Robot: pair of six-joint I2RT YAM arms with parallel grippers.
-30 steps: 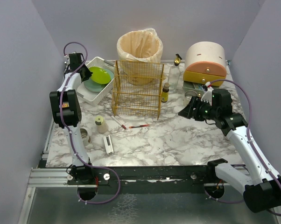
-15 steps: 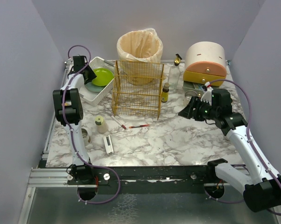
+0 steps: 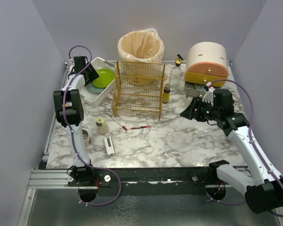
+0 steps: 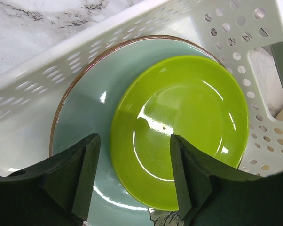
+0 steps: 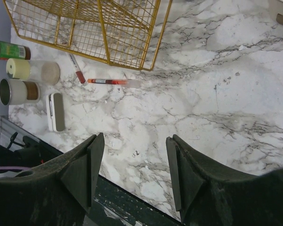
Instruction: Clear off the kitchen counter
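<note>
The marble kitchen counter fills the top view. At its back left stands a white slotted tray holding a pale blue plate with a green plate lying on it. My left gripper hovers open just over the green plate's near rim, touching nothing. In the top view the left gripper sits at the tray's left edge beside the green plate. My right gripper hangs open and empty above bare marble at the right. In its own view the right gripper frames only counter.
A gold wire rack stands mid-back before a lined bin. A bread box, clear dispenser and brown bottle stand at the back right. Two pens, a yellow-lidded jar, a tin and a white case lie left of centre.
My left gripper has opened and let go of the green plate, which now lies on the blue plate in the tray. The right arm has not moved.
</note>
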